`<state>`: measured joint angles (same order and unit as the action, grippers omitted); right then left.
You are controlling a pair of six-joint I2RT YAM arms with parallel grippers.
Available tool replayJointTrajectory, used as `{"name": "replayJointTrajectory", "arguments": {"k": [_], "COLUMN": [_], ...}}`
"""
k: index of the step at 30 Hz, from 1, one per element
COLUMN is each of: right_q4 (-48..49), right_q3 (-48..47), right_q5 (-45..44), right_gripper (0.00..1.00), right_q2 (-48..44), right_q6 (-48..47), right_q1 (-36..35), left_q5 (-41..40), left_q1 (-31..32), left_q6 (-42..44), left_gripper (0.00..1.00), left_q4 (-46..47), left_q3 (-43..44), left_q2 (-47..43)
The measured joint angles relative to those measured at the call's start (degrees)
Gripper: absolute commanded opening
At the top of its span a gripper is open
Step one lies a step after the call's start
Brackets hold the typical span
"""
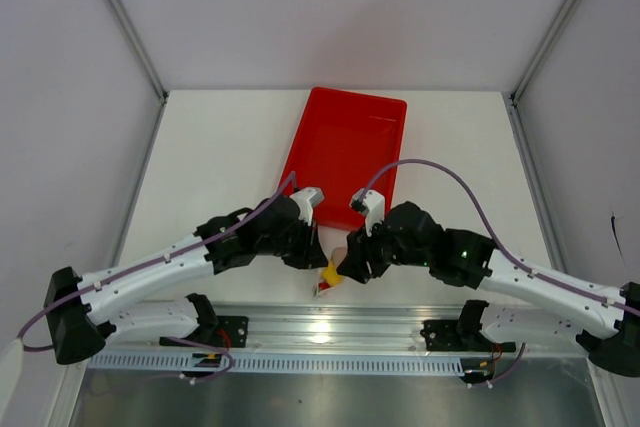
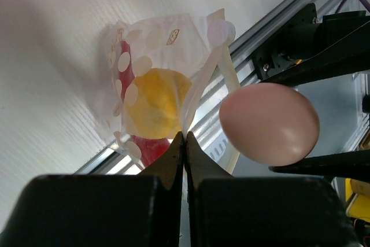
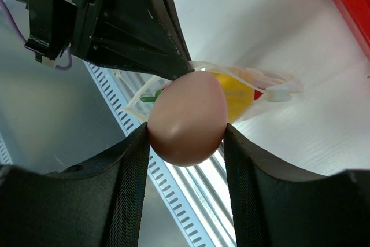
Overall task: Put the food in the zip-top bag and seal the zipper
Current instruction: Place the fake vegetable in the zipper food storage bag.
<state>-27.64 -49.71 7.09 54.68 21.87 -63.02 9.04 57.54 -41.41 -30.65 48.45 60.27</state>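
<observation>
- Left gripper (image 2: 184, 137): jaws pressed together, pinching the edge of the bag (image 2: 156, 44).
- Bag: clear, white-spotted; at the near edge of the table (image 1: 220, 147), centre, between the arms.
- Fruit (image 2: 156, 103), yellow: inside bag.
- Chili (image 2: 147, 148), red: inside bag, against fruit.
- Right gripper (image 3: 185, 134): jaws partly apart, clamping the egg (image 2: 269, 123).
- Egg: pinkish, outside bag, just beside it.
- Tray (image 1: 345, 137), red: far centre, apart from bag.
</observation>
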Motion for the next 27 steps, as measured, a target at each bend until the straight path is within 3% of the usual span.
{"name": "replayJointTrajectory", "arguments": {"k": [16, 19, 27], "right_q4": [0.8, 0.7, 0.7], "right_q3": [0.0, 0.0, -0.1], "right_q5": [-7.7, -8.9, -10.5], "right_gripper": [0.29, 0.49, 0.67], "right_q2": [7.6, 8.3, 10.8], "right_q6": [6.0, 6.7, 7.3], "right_q1": [-4.0, -4.3, -5.9], "left_q5": [-0.3, -0.2, 0.3], "left_q1": [-0.1, -0.1, 0.0], "left_q6": [0.0, 0.0, -0.1], "left_gripper": [0.01, 0.01, 0.01], "left_q4": [-0.7, -0.7, 0.2], "left_q3": [0.0, 0.0, 0.0], "left_q2": [0.1, 0.1, 0.1]}}
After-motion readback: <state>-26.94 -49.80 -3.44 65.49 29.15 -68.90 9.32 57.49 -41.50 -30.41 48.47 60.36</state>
